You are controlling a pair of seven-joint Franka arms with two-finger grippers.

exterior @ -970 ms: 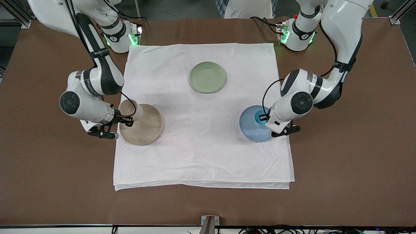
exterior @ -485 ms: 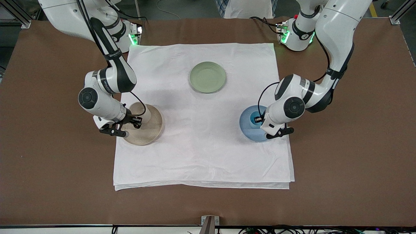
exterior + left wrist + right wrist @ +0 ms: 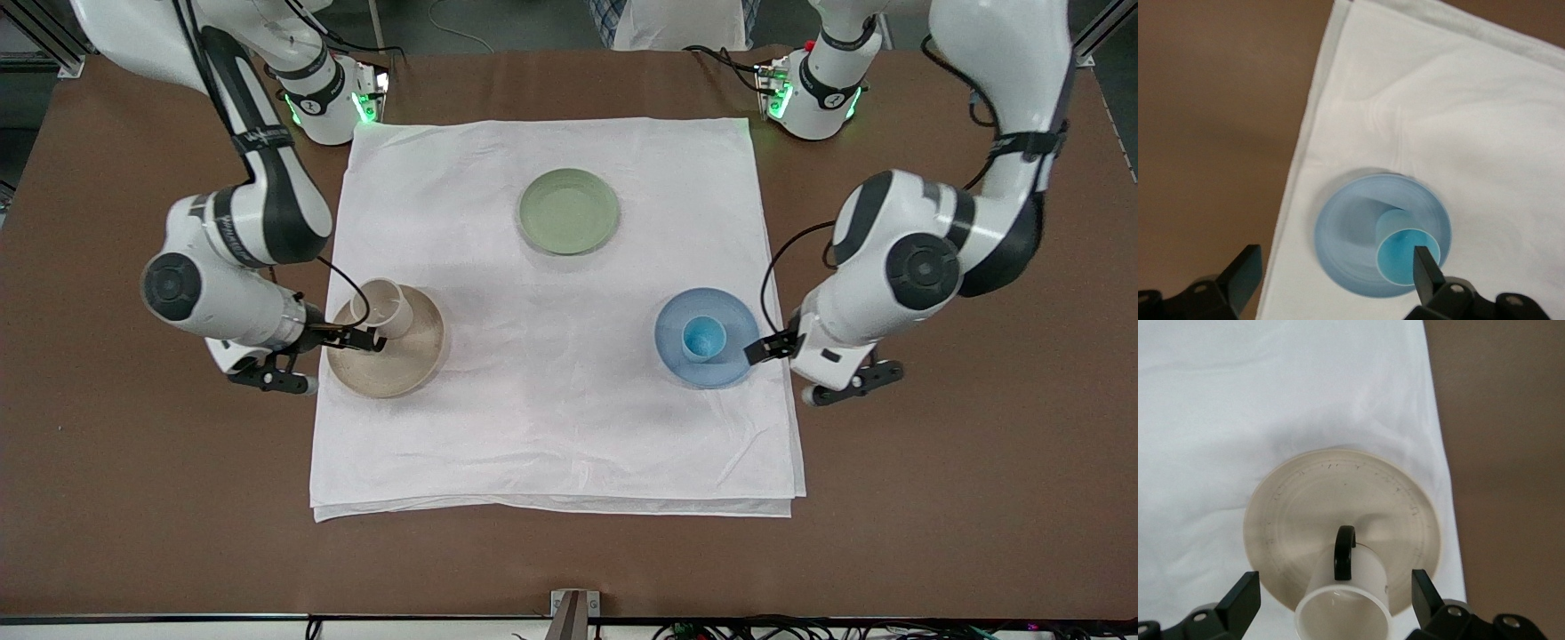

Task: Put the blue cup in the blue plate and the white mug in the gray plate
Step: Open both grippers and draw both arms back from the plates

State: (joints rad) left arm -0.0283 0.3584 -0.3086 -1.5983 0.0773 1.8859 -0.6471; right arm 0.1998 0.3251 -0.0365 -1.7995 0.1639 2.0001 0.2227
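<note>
Both jaws gape wide, holding nothing. The right gripper [image 3: 356, 339] hangs at mid-left of the frame, the white mug [image 3: 384, 305] standing upright on the gray plate [image 3: 404, 360]. The left gripper [image 3: 766, 348] hangs mid-right, just off the blue plate [image 3: 725, 360], which carries the blue cup [image 3: 702, 339].

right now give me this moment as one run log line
blue cup in blue plate | white mug on gray plate | left claw open, clear | right claw open by mug
</note>
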